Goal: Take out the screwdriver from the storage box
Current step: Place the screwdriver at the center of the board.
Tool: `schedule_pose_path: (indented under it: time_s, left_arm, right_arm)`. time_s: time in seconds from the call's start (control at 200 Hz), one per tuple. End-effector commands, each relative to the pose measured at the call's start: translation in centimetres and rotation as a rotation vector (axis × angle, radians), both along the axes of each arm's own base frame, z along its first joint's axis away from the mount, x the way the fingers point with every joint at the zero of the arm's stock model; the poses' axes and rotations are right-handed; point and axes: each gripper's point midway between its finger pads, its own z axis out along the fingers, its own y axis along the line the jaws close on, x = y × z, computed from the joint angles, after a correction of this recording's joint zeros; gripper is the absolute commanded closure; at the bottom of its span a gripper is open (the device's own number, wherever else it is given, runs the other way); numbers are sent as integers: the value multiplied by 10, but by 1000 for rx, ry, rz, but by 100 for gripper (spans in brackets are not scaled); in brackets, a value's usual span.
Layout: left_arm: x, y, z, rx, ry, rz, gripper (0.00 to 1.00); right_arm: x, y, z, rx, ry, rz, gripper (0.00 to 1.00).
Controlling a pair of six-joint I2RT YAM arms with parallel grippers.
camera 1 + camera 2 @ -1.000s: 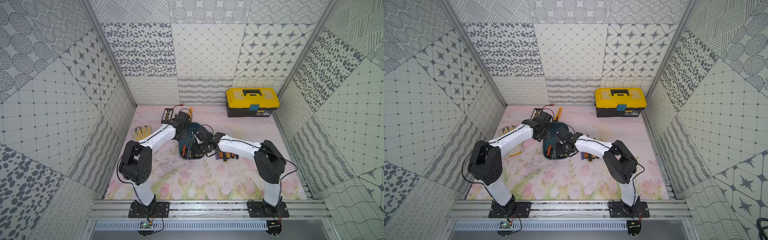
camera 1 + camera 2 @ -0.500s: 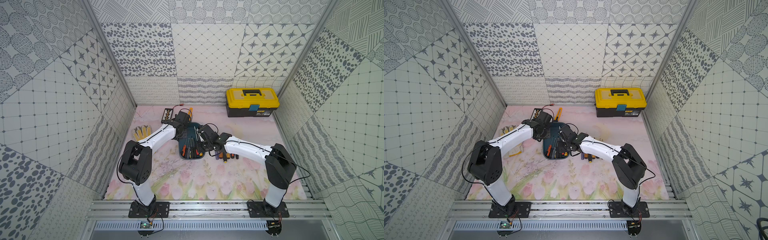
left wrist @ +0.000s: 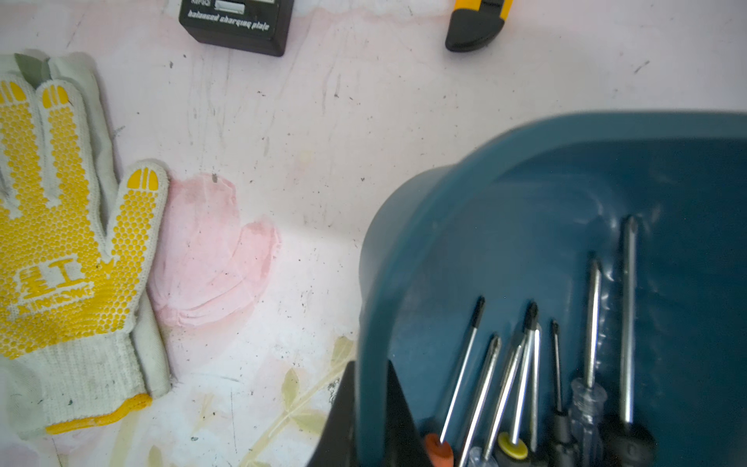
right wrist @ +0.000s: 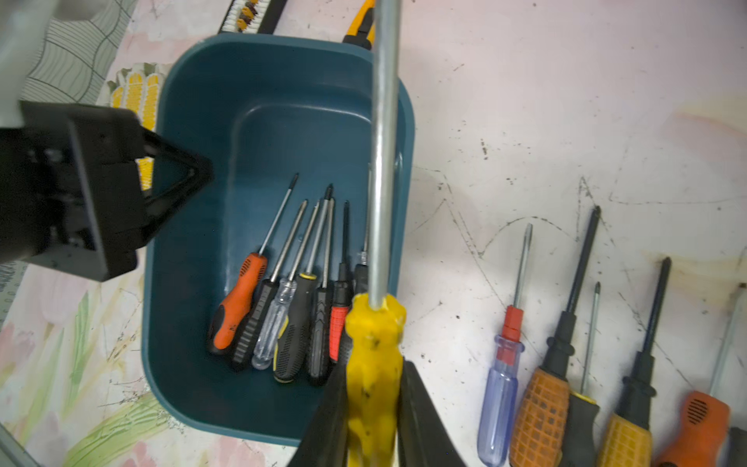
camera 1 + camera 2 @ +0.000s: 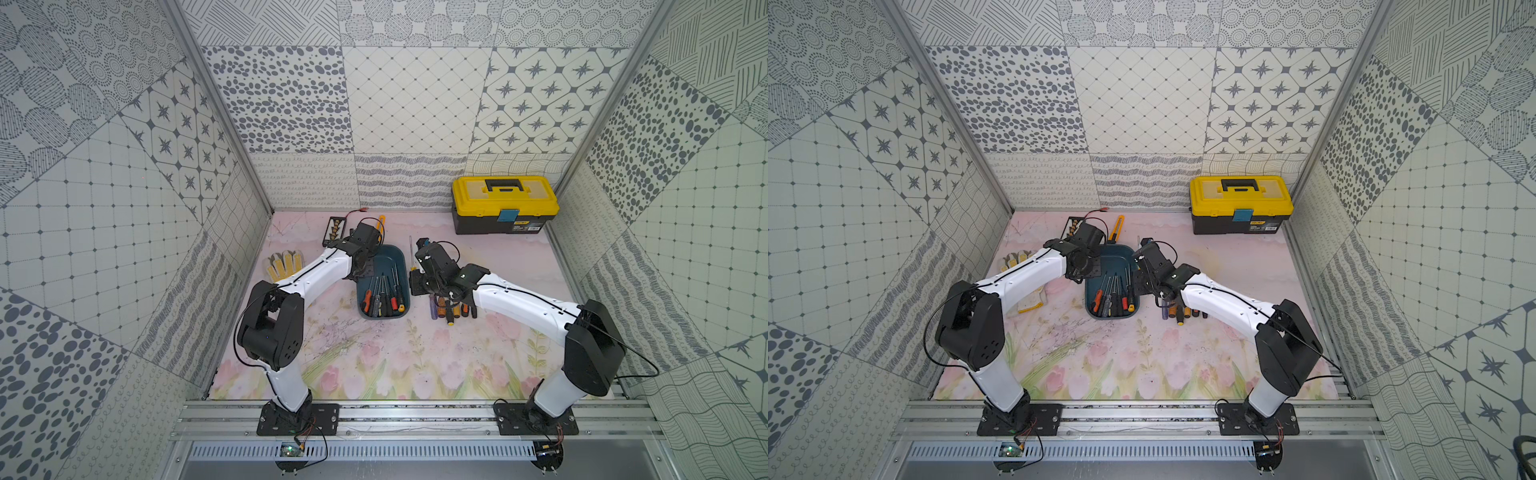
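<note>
Yellow screwdriver [image 4: 374,364]: handle end cut off by frame edge. Knife [image 3: 475,22] and charger [image 3: 238,24] cropped (charger label partly legible). Box [image 3: 404,242] rim blurred.

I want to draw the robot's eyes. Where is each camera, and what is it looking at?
Top views: high in front, looking down at the table, both arms and the yellow toolbox.
Left wrist: on the left arm, looking at the blue bin and a glove; its fingertips pinch the rim.
Right wrist: on the right arm; the right gripper holds a yellow screwdriver.
All show the bin.
</note>
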Motion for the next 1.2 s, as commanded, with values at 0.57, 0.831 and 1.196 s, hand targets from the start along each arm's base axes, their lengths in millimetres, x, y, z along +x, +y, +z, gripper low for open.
schedule_pose_path:
  time_s: [0.57,0.831,1.196]
  left_arm:
    - [5,11,13,40,-36,42,100]
    - [6,10,12,32,-35,41,100]
    - [5,8,10,23,-30,36,100]
  right_arm:
    - [-7,-12,-93,-153,288,14,100]
    - [-11,-19,-113,-220,343,-2,100]
    - [-15,-27,-128,-274,382,-19,100]
